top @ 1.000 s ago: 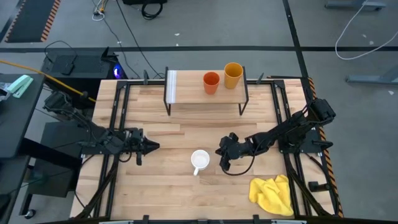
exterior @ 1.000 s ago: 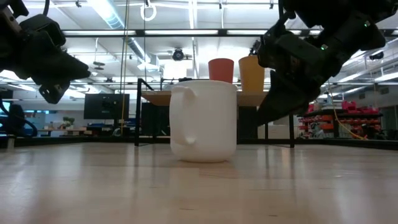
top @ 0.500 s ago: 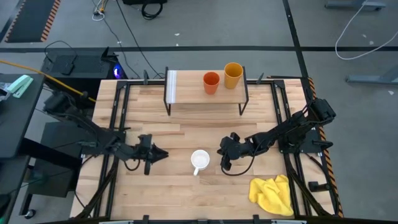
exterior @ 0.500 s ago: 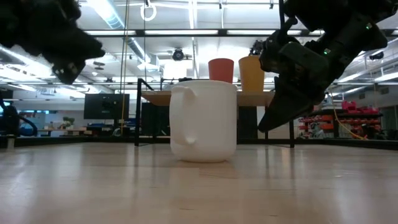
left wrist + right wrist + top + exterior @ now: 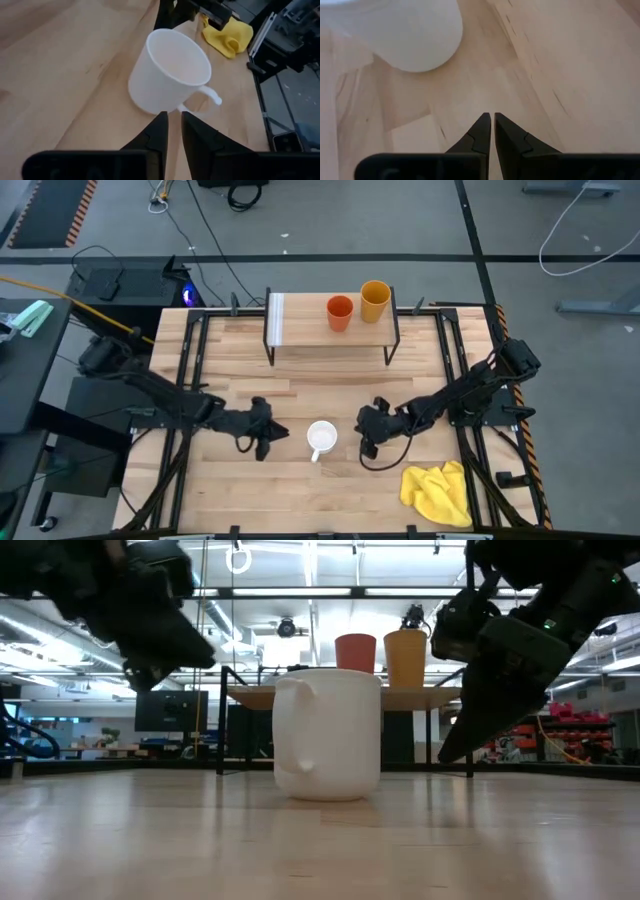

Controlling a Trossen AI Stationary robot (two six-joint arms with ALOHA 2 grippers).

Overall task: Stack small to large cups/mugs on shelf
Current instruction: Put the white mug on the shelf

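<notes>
The white mug [image 5: 321, 439] stands upright on its base on the tabletop, its handle [image 5: 210, 95] toward the near edge. On the shelf [image 5: 310, 332] at the far side, a red-orange cup [image 5: 340, 312] and a taller yellow-orange tumbler [image 5: 375, 300] stand side by side. My left gripper [image 5: 287, 433] hovers just left of the mug, pointing at it, with a narrow gap between its fingers [image 5: 174, 117]. My right gripper [image 5: 365, 448] hangs shut just right of the mug [image 5: 415, 35], tilted down toward the wood.
A crumpled yellow cloth [image 5: 440, 492] lies at the near right corner. A whitish strip [image 5: 276, 320] covers the shelf's left end. Black frame rails [image 5: 185, 380] run along the table's left and right sides. Bare wood lies between the mug and the shelf.
My left gripper has travelled toward the table's right edge, closing part of the distance to the white mug, and has stayed at about the same height. The mug and the cups on the shelf have stayed put.
</notes>
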